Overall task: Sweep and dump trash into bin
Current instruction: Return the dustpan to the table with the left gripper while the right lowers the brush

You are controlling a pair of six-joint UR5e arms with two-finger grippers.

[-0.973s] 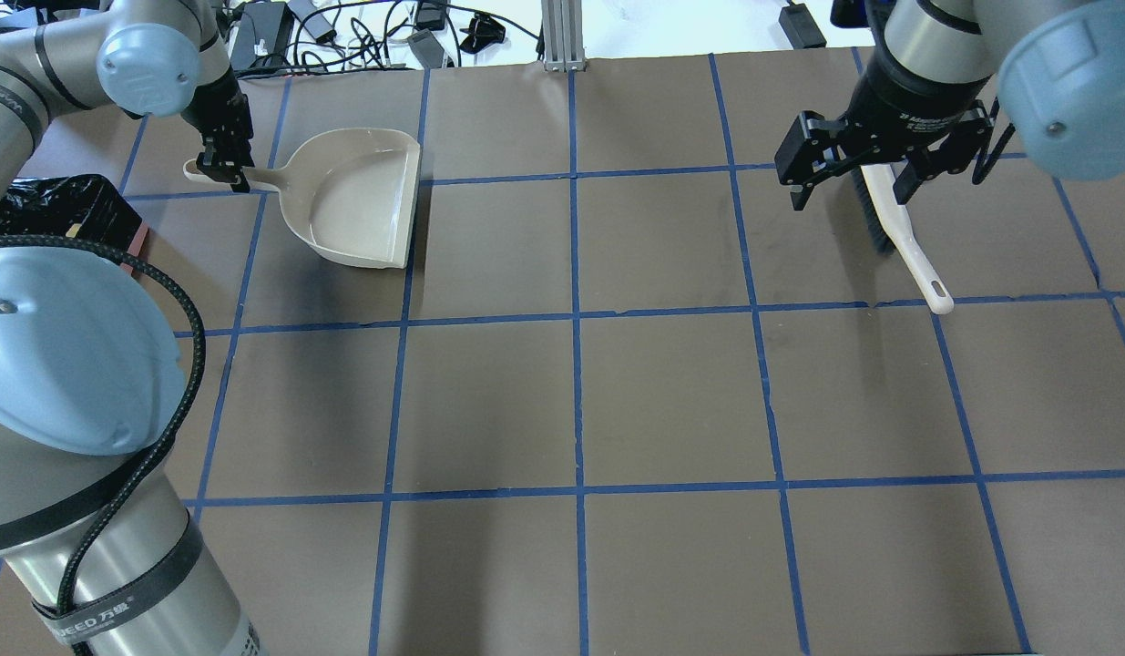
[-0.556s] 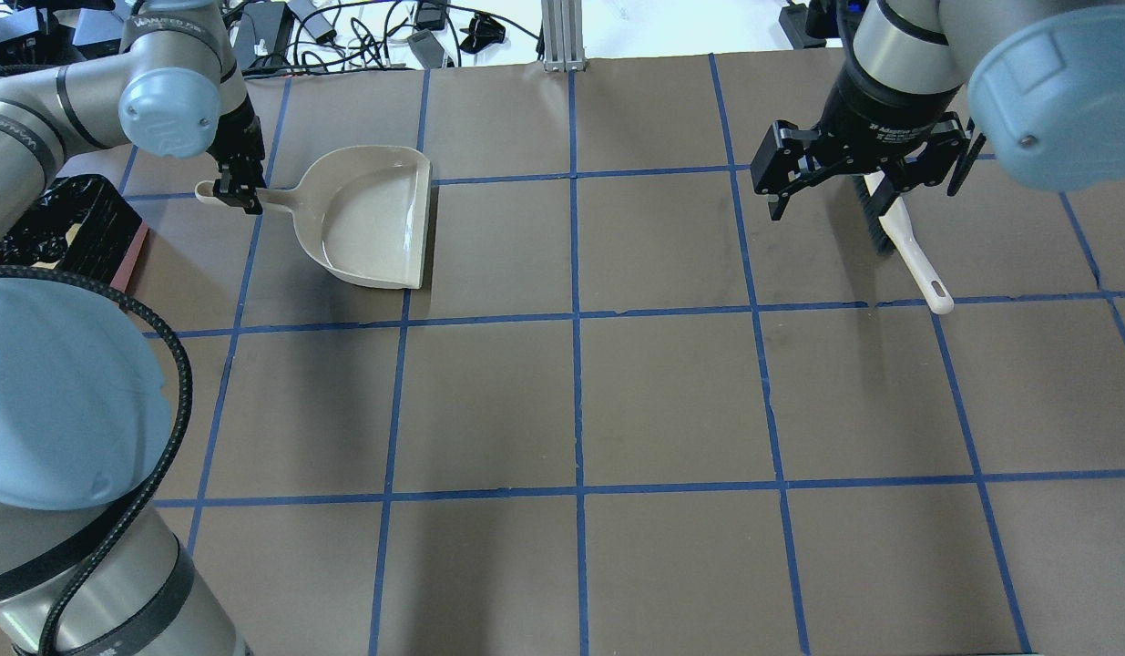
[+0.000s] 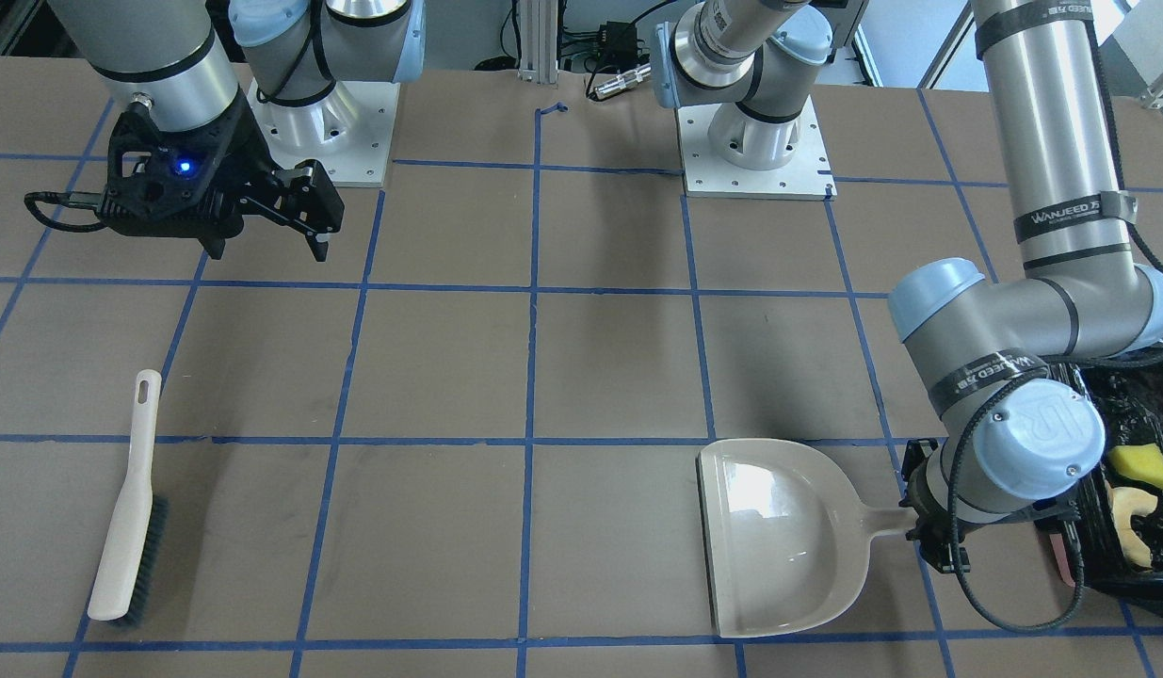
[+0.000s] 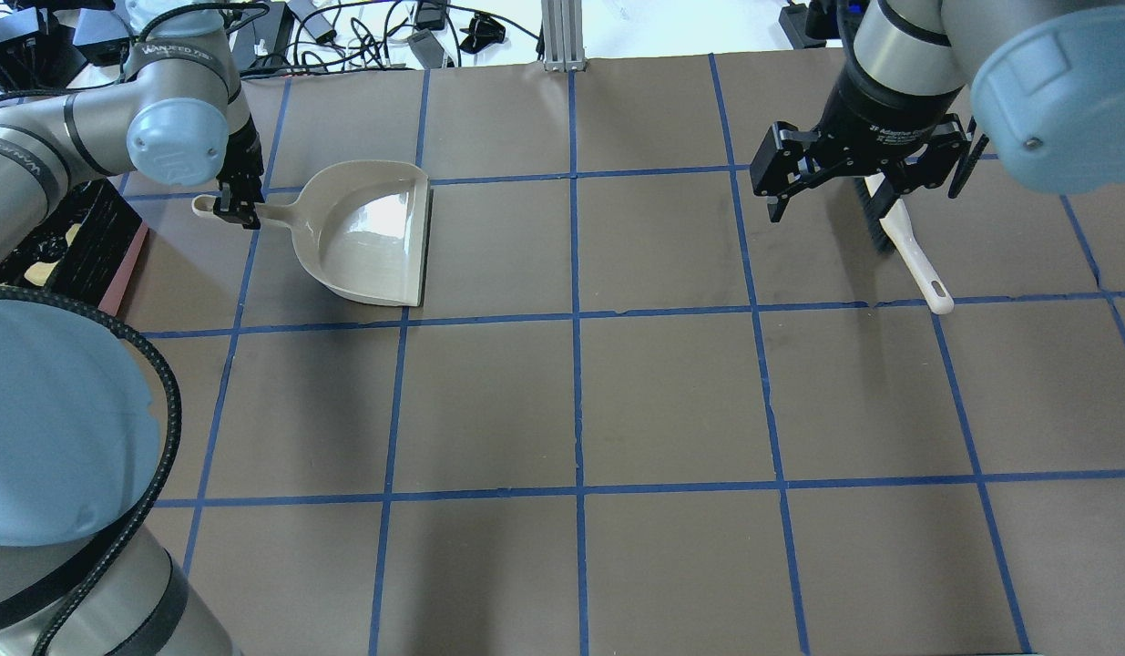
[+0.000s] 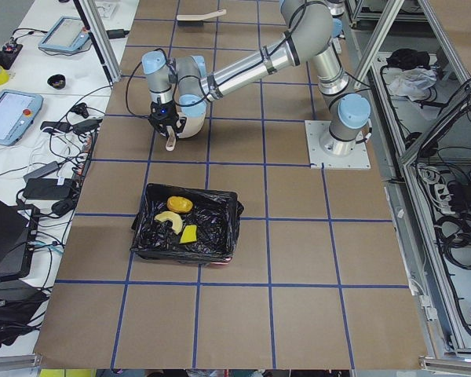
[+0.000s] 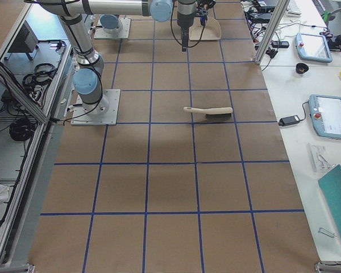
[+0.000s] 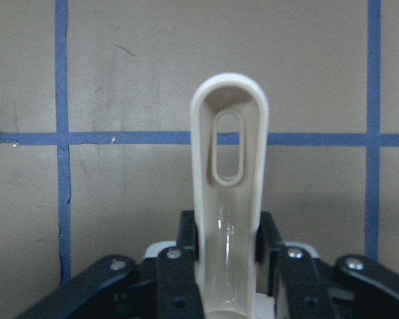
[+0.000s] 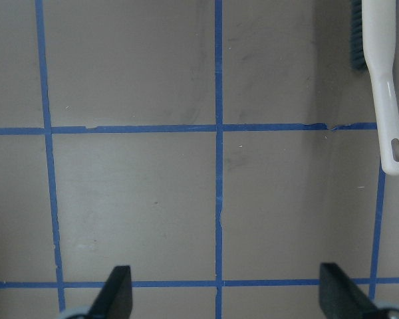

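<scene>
Trash lies inside the bin (image 5: 229,236), which stands at the table's end on the robot's left: the yellow-orange lump (image 5: 180,204), the curved tan bread piece (image 5: 168,221) and the green-and-yellow sponge chunk (image 5: 189,234) sit close together on the crinkly black bag. The left gripper (image 4: 237,208) is just beside the bin, its jaws pinching the handle of the beige dustpan (image 4: 371,239). The left wrist view shows the handle's looped end sticking out beyond the black fingers (image 7: 181,279), which press on it from both sides. The pan's open edge faces the middle of the brown table (image 4: 571,401), away from the bin; whether the pan rests on the surface or hangs just above it cannot be told. The right gripper (image 4: 867,196) hovers over the far right part of the table, jaws spread wide and holding nothing. The white-handled brush (image 4: 913,255) lies flat on the table near it, bristles toward the far edge, apart from both fingers.
</scene>
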